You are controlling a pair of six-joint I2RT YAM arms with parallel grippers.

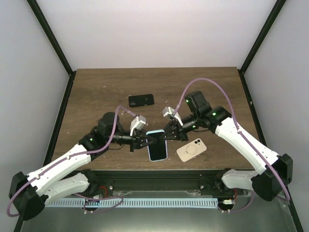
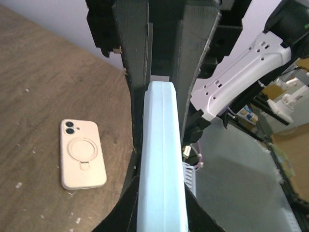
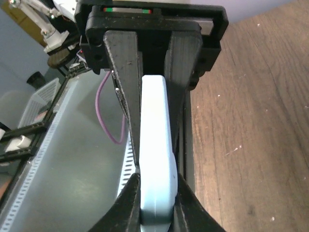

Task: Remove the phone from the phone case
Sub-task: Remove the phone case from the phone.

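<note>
**A:** Where's the phone (image 1: 157,146) right now?

**B:** Held between the two arms over the near edge of the table (image 1: 96,92), about midway along it. Its dark screen faces up, and the light blue phone case (image 2: 161,183) wraps all round it

**A:** So nothing has come out yet?

**B:** Not that I can see. The blue rim frames the screen on every side in the top view, so I'd judge the separating itself is yet to begin; only the two-handed hold is in place

**A:** And the grips?

**B:** The left gripper (image 1: 147,140) is clamped on one long side of the case, a finger flat against each face. The right gripper (image 1: 167,136) is pinched on the opposite long side the same way

**A:** What's left, then?

**B:** Peeling a corner of the case off and working the phone free, I'd say

**A:** Anything else on the table?

**B:** A pink phone case (image 1: 191,150) with a ring stand lies back-up just right of the held phone; whether it's empty I can't tell. A black phone (image 1: 141,100) lies nearer the table's middle
</note>
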